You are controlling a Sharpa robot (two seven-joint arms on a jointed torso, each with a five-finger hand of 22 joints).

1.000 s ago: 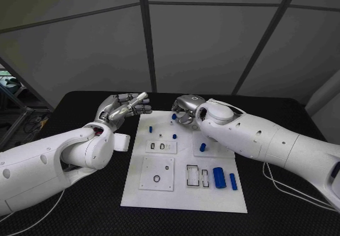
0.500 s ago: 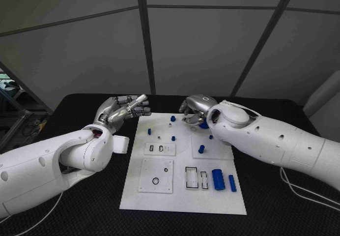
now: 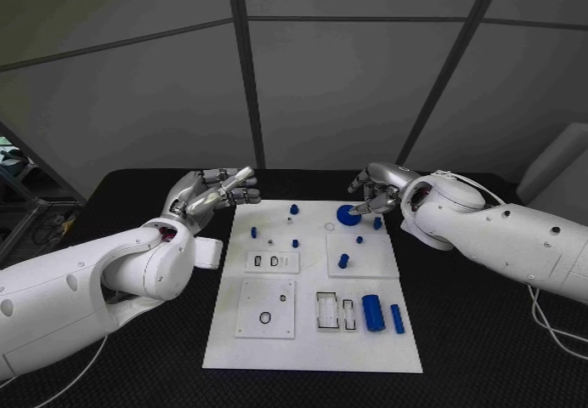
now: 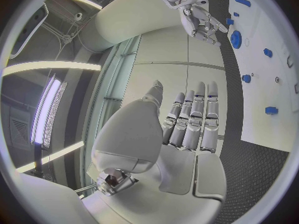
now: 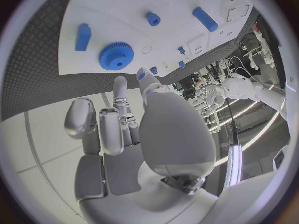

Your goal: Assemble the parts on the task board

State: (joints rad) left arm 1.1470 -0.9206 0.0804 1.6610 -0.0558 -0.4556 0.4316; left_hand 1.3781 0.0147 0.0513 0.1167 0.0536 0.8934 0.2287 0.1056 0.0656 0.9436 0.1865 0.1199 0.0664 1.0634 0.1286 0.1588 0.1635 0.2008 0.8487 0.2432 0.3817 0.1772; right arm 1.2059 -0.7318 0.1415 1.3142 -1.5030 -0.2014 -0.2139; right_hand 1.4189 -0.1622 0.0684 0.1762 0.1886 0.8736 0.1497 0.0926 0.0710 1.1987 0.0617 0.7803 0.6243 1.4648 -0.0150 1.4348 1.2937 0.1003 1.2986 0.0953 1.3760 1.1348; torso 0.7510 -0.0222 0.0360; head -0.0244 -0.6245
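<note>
Left hand (image 3: pixel 215 194) unchanged from a second ago: hovered off the 11 o'clock corner of the task board (image 3: pixel 307 340), silver fingers straight and close together, nothing in them. The board was a flat matt white plate with rectangular cut-out insets; a thin black O-ring (image 3: pixel 265 318) lay at about 7 o'clock, short rounded blue pegs (image 3: pixel 294 207) stood near 12, and a smooth blue cylinder (image 3: pixel 372 312) lay beside a slim blue bar (image 3: pixel 397 317) at 5 o'clock. Main change: the blue gear (image 3: pixel 349 215), a toothed plastic disc with a centre bore, lay exposed flat on the board at roughly 1 o'clock; a second ago the right hand covered that spot. Right hand (image 3: pixel 377 189) had since shifted out toward the board's 2 o'clock edge, fingers partly closed, tips just beside the gear; the right wrist view showed a gap between them. My read: gear not yet picked up, not visibly seated on a shaft, so it likely needs a grasp.
</note>
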